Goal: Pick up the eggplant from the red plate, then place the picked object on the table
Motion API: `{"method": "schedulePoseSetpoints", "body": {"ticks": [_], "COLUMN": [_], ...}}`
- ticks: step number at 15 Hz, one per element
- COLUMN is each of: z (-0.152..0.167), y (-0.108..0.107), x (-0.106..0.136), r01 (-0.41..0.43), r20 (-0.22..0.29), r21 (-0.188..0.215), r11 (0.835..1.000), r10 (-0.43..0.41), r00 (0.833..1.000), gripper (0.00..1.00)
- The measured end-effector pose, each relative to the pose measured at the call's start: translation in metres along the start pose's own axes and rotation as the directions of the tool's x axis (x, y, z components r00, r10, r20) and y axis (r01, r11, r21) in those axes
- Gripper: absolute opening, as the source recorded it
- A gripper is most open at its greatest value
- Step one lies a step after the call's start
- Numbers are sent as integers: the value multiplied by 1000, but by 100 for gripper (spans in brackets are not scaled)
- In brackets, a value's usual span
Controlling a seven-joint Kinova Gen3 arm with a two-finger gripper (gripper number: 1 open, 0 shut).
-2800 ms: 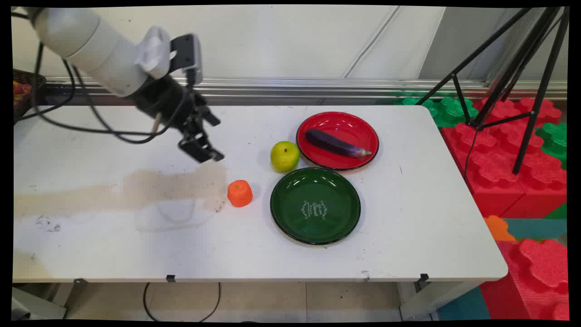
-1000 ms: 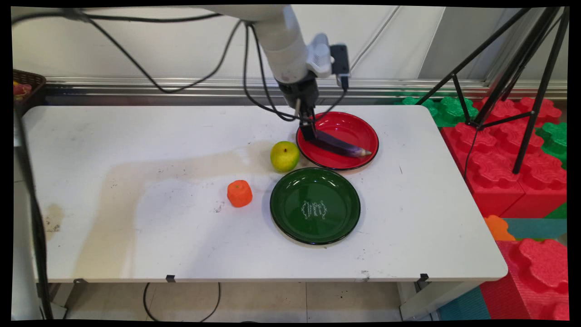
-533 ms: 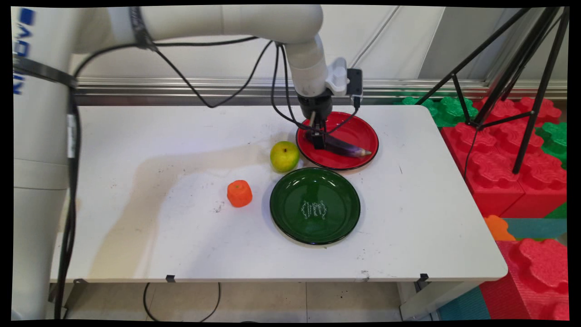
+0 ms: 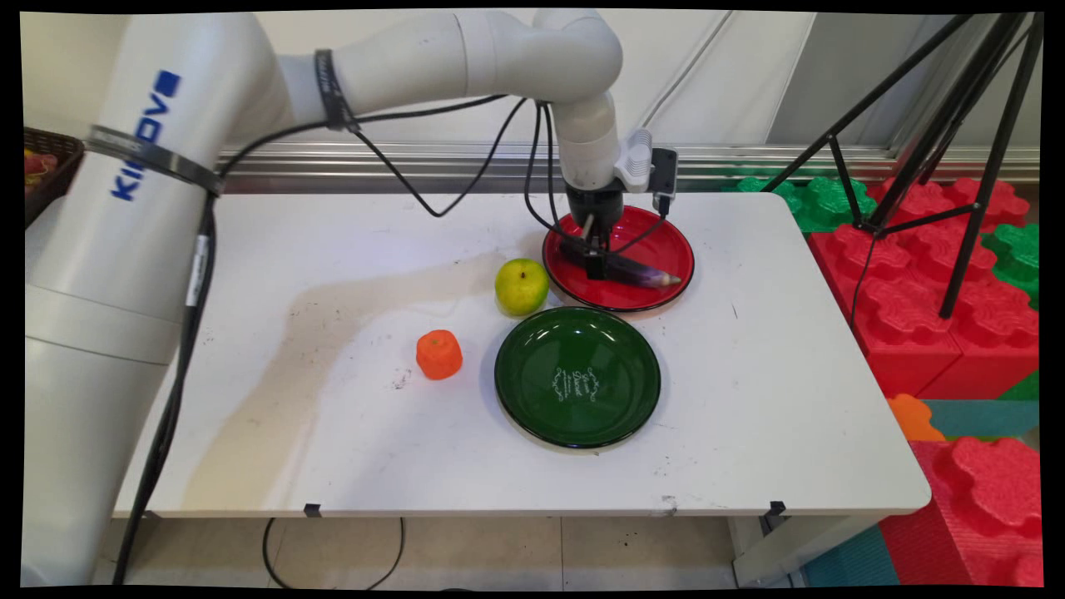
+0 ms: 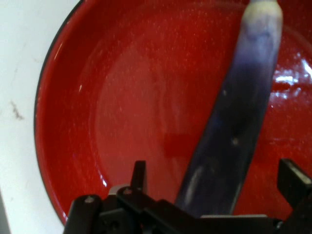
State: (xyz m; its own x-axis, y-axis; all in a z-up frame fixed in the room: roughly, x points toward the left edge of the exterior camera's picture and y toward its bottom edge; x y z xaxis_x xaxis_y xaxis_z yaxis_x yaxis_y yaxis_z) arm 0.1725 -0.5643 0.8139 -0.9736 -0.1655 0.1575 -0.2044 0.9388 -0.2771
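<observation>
A purple eggplant (image 4: 639,272) lies across the red plate (image 4: 666,235) at the back of the white table. My gripper (image 4: 596,265) points down over the eggplant's thick left end. In the hand view the gripper (image 5: 214,168) is open. One of its fingers (image 5: 139,173) stands on each side of the eggplant (image 5: 243,112), close above the red plate (image 5: 97,97). The pads stand apart from the eggplant's skin. A yellow-green apple (image 4: 522,286) sits just left of the red plate.
An empty green plate (image 4: 577,376) lies in front of the red one. A small orange fruit (image 4: 439,353) stands to its left. A black tripod (image 4: 932,150) and red and green foam blocks (image 4: 940,274) stand to the table's right. A basket (image 4: 46,170) sits at the far left.
The gripper has swung from the table's left side over to the red plate. In the last second it sank and slid right along the eggplant's left end. Nothing else moved.
</observation>
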Motion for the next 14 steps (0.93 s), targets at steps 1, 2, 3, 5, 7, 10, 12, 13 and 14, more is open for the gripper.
{"method": "schedulePoseSetpoints", "body": {"ticks": [1, 2, 3, 5, 7, 10, 12, 13, 14], "z": [6, 11, 16, 21, 23, 21, 15, 11, 3], "y": [-3, -5, -7, -10, -12, -13, -13, -13, -12], "x": [2, 3, 5, 7, 8, 9, 9, 9, 7], "r01": [-9, -16, -23, -30, -34, -41, -45, -47, -48], "r20": [0, 0, 0, -3, -6, -16, -18, -19, -19], "r21": [-6, -11, -17, -23, -25, -22, -15, -11, -3], "r11": [1000, 1000, 1000, 999, 999, 999, 999, 999, 999], "r10": [9, 16, 23, 30, 34, 41, 45, 47, 48], "r00": [1000, 1000, 1000, 1000, 999, 999, 999, 999, 999], "gripper": [100, 100, 100, 0, 0, 0, 0, 0, 0]}}
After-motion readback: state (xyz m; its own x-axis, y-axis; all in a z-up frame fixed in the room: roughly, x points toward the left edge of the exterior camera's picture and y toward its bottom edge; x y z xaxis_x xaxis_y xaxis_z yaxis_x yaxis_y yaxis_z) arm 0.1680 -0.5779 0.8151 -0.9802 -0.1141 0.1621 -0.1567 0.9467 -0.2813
